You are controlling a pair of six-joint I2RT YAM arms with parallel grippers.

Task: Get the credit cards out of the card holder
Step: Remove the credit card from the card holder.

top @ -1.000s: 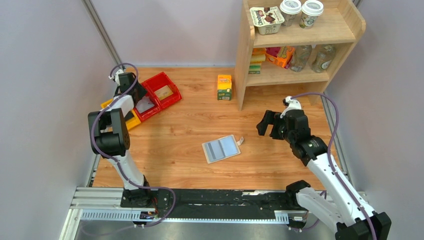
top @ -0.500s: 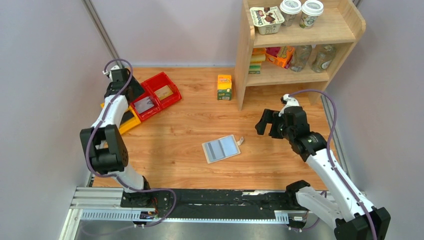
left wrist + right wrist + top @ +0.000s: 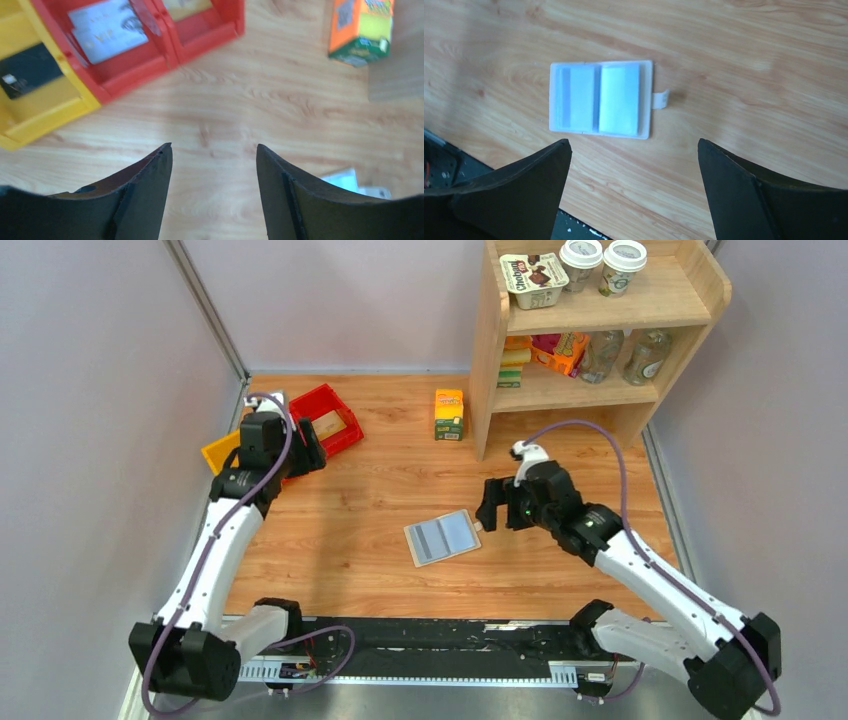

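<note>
Right wrist view shows the right claw (image 3: 634, 145) with its two dark fingers spread wide apart and nothing between them. It hangs above bare wood just to the right of the card holder (image 3: 600, 105). The card holder lies spread open and flat, light blue inside, with its small tab (image 3: 660, 98) sticking out from one short edge. Each half shows a pale rectangle, one with a darker stripe along its outer side. Whether these are cards or bare pockets cannot be told.

From the top external camera, the right claw (image 3: 495, 508) sits just beside the tab end of the card holder (image 3: 443, 537), which rests around the middle of the counter (image 3: 380, 490), somewhat toward the near edge.

The left claw (image 3: 214, 150) is also parted and holds nothing, poised over bare wood near the far left corner of the counter. Just beyond it stand a yellow bin (image 3: 50, 112) holding a black card and two red bins. The red bin (image 3: 130, 75) next to the yellow one holds whitish credit cards (image 3: 107, 30). The other red bin (image 3: 210, 37) holds something tan.

An orange and green carton (image 3: 449, 414) stands upright near the far edge, just beside a wooden shelf (image 3: 487, 360) in the far right corner.
</note>
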